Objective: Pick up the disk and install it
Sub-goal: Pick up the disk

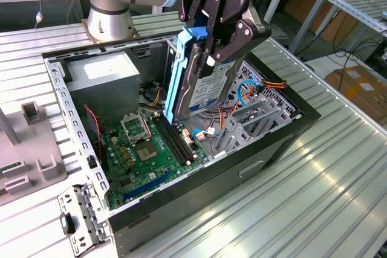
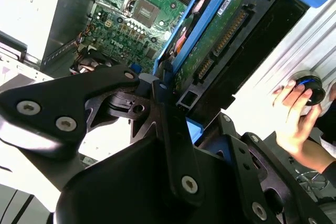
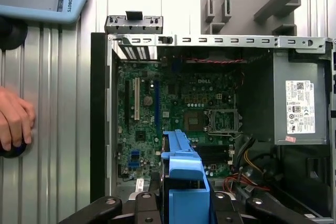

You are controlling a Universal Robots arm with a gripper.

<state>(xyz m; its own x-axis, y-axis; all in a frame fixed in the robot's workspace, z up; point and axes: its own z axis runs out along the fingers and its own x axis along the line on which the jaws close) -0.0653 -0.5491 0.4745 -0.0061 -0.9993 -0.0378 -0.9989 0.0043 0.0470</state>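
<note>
Black two-fingered end effector [image 1: 208, 55] is clenched on the disk [image 1: 208, 92], a rectangular dark metal hard drive with a white and blue label, edged by a blue plastic carrier frame. It grips near the drive's upper end, one finger pad pressed on the labelled face. The disk hangs on edge, slightly tilted, inside the open top of the black and grey desktop computer case [image 1: 242, 167], its lower end just above the green motherboard [image 1: 139, 155]. The second wrist view shows its other face: a bare green circuit board and connector strip [image 2: 220, 30].

Such a drive is likely dense and stiff, heavy for its size, and sensitive to knocks. Its metal faces look smooth enough to slip, and the plastic frame probably flexes. The flat faces or the frame rails seem the safest hold, away from the connectors.

Printed matter: barcodes and text on the disk's label, a white sticker on the grey power-supply box [image 1: 103, 77], and lettering on the end effector's body. A person's hand [image 2: 294, 114] rests on a dark knob on the ribbed aluminium surface [image 1: 302, 209].
</note>
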